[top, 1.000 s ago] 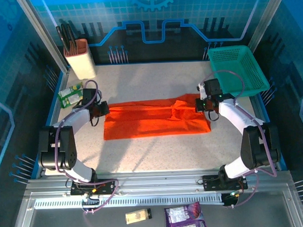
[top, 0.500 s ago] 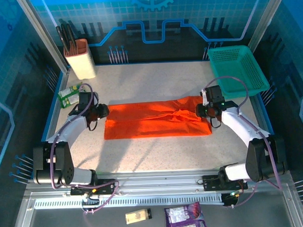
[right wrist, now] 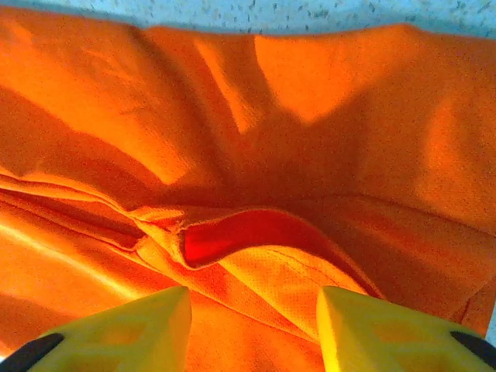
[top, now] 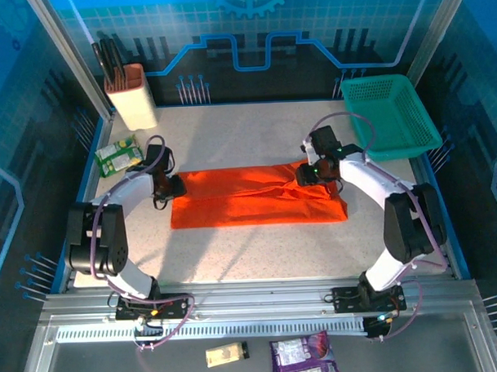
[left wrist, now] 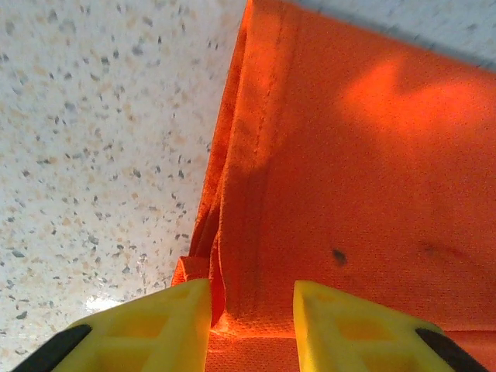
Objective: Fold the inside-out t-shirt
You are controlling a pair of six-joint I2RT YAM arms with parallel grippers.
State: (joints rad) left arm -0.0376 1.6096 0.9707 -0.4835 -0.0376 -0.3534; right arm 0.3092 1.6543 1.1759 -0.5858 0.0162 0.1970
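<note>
t-shirt (top: 257, 200) flat, its edge below left gripper (left wrist: 252, 301), parted, raised fold below right gripper (right wrist: 254, 304), parted wide

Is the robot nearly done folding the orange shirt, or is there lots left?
About halfway, I'd say. Done: the t-shirt lies on the table as a long flat band. In hand: nothing is gripped; the left gripper sits open at the band's left end, the right gripper open over a puckered fold near the right end. Left: probably folding the band end to end.

t-shirt (top: 257, 195) | orange-red | folded long band | flat, right end rumpled
</note>
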